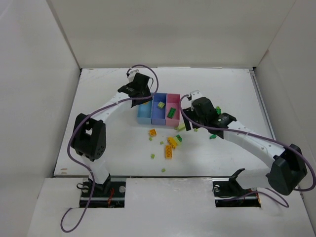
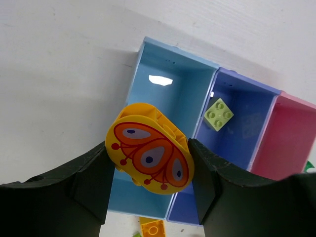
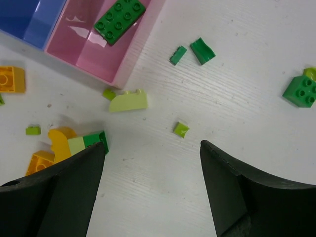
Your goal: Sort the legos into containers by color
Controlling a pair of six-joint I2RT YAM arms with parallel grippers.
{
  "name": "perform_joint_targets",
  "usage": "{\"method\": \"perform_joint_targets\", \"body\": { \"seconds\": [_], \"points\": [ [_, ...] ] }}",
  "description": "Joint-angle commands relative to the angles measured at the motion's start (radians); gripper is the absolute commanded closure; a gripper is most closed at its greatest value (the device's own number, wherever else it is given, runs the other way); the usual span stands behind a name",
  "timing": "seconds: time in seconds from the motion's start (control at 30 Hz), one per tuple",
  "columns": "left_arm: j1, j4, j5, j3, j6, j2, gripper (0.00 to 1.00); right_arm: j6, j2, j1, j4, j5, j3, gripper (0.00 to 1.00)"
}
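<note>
My left gripper (image 2: 150, 170) is shut on the round yellow-red lego (image 2: 150, 153) and holds it above the near end of the light blue bin (image 2: 168, 94). The periwinkle bin (image 2: 247, 143) holds a lime brick (image 2: 218, 114). The pink bin (image 3: 79, 49) holds a dark green brick (image 3: 120, 19). My right gripper (image 3: 153, 163) is open and empty over the table, just right of the tray (image 1: 159, 121). A lime slope piece (image 3: 128, 101) and a small lime tile (image 3: 180, 130) lie ahead of it. A yellow, lime and green cluster (image 3: 64, 143) lies by its left finger.
Loose bricks lie in front of the tray: orange ones (image 1: 153, 132) (image 1: 168, 152) and lime bits (image 1: 152, 156) (image 1: 163, 170). Dark green pieces (image 3: 202, 50) (image 3: 301, 91) lie to the right of the pink bin. White walls enclose the table on three sides.
</note>
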Motion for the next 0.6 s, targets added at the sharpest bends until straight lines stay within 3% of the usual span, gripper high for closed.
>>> {"method": "perform_joint_targets", "body": {
  "seconds": [0.0,0.2,0.27,0.47,0.57],
  "points": [
    [0.003,-0.042,-0.019,0.065,-0.008,0.004,0.85,0.038,-0.075,-0.012,0.016,0.013,-0.011,0.17],
    [0.003,-0.052,0.016,0.075,-0.008,0.036,0.77,0.038,-0.096,-0.047,-0.004,0.034,-0.022,0.17],
    [0.003,-0.052,0.025,0.075,-0.008,0.036,0.65,0.038,-0.116,-0.047,-0.014,0.034,-0.031,0.17],
    [0.003,-0.052,0.034,0.075,-0.008,0.036,0.48,0.038,-0.164,-0.068,-0.024,0.034,-0.050,0.16],
    [0.003,-0.042,0.044,0.056,-0.008,0.015,0.34,0.038,-0.173,-0.078,-0.024,0.034,-0.050,0.16]
  ]
}}
